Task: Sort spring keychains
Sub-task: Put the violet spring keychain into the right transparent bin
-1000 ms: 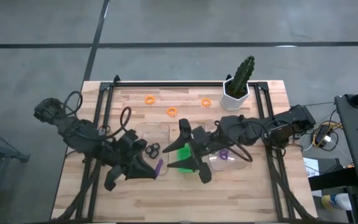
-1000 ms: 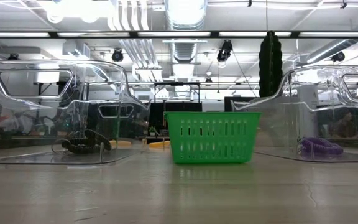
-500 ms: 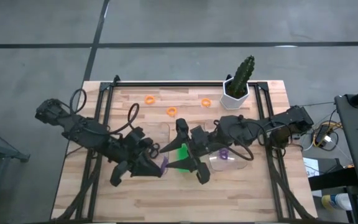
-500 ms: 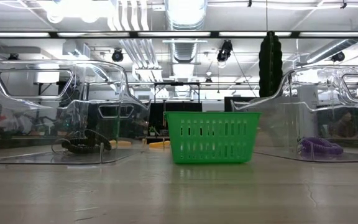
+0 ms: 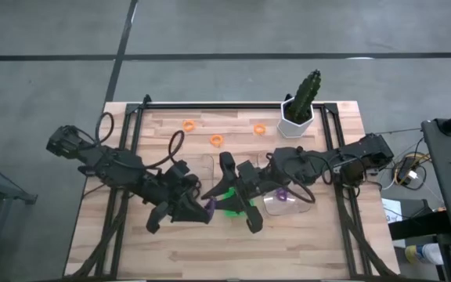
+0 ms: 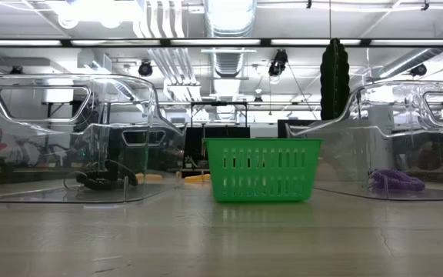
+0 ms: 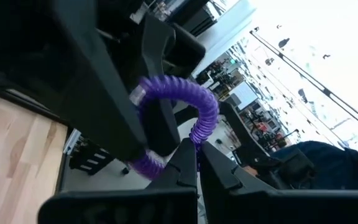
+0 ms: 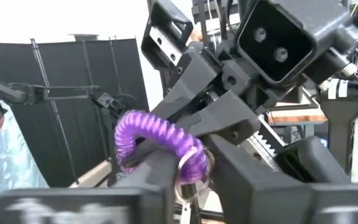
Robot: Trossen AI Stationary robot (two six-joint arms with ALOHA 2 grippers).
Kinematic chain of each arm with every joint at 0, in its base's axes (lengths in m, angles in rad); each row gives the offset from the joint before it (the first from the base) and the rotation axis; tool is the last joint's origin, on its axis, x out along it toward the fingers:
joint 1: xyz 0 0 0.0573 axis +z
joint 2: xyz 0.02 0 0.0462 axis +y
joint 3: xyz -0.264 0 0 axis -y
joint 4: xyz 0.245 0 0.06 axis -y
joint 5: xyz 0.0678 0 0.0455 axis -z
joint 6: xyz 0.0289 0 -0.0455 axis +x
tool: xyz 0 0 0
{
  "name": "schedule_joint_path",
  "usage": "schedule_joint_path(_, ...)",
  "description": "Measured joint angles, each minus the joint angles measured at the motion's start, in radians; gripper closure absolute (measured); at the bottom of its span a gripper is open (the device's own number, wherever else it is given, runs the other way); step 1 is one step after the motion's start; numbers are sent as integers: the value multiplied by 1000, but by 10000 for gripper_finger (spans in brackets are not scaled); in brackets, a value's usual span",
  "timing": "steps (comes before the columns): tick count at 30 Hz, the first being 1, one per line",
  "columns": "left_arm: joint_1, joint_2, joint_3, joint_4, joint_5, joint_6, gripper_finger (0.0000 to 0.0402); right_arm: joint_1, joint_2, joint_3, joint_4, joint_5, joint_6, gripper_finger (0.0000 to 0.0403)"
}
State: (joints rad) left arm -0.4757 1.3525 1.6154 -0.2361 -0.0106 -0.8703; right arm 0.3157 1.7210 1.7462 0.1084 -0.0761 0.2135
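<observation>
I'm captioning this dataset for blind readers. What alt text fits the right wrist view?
A purple spring keychain arches between two dark end effectors, the right end effector in the foreground and the left end effector meeting it from ahead. Dark folding screens stand behind.

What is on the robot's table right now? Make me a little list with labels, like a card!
Table: wooden table
Left gripper: left gripper shut on the purple spring keychain, held in the air
Right gripper: right gripper meets it at the same keychain; grip unclear
Middle: green basket
Left clear tray: left clear tray holds black spring keychains
Right clear tray: right clear tray holds purple keychains
Loose on table: three orange spring keychains
Also: potted cactus
</observation>
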Motion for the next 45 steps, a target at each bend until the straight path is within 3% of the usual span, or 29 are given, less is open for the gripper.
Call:
schedule_joint_path(3, 3, -1, 0, 0, -3, -2, 399, 0, 0, 0, -4, -4, 7, 377)
schedule_joint_path(10, 3, -27, 0, -1, -27, 2, 337, -3, -9, 0, -18, 11, 12, 387)
schedule_joint_path(14, 3, -63, 0, -74, -28, -8, 289, -6, -35, 0, -123, 67, 15, 388)
schedule_joint_path(19, 3, -128, 0, -157, -35, 7, 249, -6, -92, 0, -337, 215, 29, 389)
schedule_joint_path(24, 6, -179, 0, -230, -80, 70, 242, -6, -163, 2, -629, 365, 115, 389)
schedule_joint_path(31, 9, -229, 0, -305, -186, 228, 242, -20, -204, 2, -1147, 554, 449, 389)
schedule_joint_path(35, 11, -244, 0, -326, -265, 332, 242, -53, -187, 1, -1473, 552, 717, 389)
schedule_joint_path(38, 15, -248, 0, -334, -292, 411, 242, -89, -156, -4, -1609, 484, 804, 390)
schedule_joint_path(45, 33, -267, 0, -337, -347, 549, 242, -173, -82, -140, -1555, 258, 809, 390)
